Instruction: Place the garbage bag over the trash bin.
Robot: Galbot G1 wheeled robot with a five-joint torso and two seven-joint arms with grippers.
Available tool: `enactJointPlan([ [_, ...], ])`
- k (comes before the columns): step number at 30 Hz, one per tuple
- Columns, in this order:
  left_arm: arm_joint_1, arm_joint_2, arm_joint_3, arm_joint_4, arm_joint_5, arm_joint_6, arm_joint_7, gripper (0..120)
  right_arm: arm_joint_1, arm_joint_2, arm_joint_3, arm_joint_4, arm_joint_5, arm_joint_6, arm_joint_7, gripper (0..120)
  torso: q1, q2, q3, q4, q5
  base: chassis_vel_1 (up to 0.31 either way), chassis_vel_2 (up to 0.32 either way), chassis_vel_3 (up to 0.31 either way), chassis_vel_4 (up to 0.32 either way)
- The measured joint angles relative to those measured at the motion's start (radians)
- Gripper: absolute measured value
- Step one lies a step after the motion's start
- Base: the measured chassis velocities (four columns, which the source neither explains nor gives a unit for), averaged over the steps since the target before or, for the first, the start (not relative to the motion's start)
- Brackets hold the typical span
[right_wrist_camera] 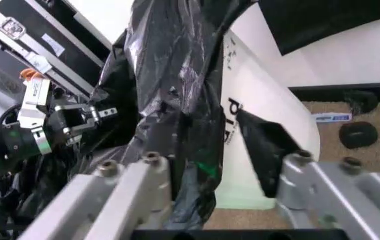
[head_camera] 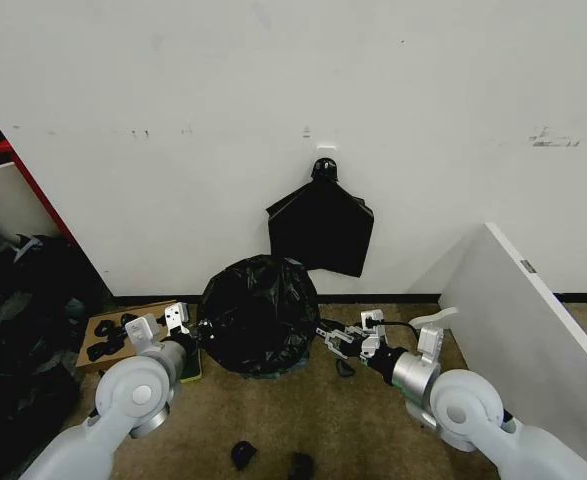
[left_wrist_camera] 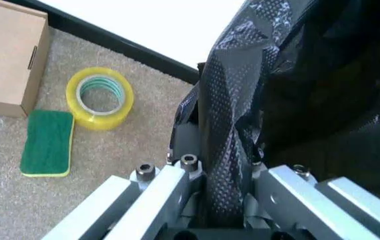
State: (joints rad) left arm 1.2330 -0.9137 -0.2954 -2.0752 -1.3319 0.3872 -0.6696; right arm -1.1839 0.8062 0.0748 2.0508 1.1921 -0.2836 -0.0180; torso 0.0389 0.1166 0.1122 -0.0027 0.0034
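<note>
- Head view: the garbage bag [head_camera: 258, 315] covers the trash bin on brown carpet [head_camera: 373, 430], below the white wall [head_camera: 273, 90]. The left gripper [head_camera: 178, 322] and the right gripper [head_camera: 341, 340] flank the garbage bag.
- Left wrist view: the left gripper [left_wrist_camera: 226, 192] is closed on a fold of the garbage bag [left_wrist_camera: 289, 90]; a tape roll [left_wrist_camera: 100, 97] lies beside it.
- Right wrist view: the right gripper [right_wrist_camera: 223, 172], jaws apart, has the garbage bag [right_wrist_camera: 176, 85] against one finger, and the trash bin [right_wrist_camera: 259, 115] stays partly bare.

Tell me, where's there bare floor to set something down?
Bare carpet lies between the bin and the white board, and just before the bag. It's crowded left of the bag: box, tape, sponge, left gripper.
</note>
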Motion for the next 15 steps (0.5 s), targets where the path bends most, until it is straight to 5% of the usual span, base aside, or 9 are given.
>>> enactJointPlan([
  [7, -0.001, -0.008, 0.004, 0.005, 0.003, 0.0, 0.005, 1, -0.003, -0.001, -0.011, 0.008, -0.015, 0.007, 0.0, 1, 0.0, 0.0, 0.0, 0.0, 0.0, 0.0, 0.0, 0.0, 0.0],
  [15, 0.008, -0.012, -0.005, -0.004, 0.003, 0.0, 0.002, 1, -0.005, -0.006, -0.006, 0.003, -0.021, 0.018, 0.009, 0, 0.0, 0.0, 0.0, 0.0, 0.0, 0.0, 0.0, 0.0, 0.0],
])
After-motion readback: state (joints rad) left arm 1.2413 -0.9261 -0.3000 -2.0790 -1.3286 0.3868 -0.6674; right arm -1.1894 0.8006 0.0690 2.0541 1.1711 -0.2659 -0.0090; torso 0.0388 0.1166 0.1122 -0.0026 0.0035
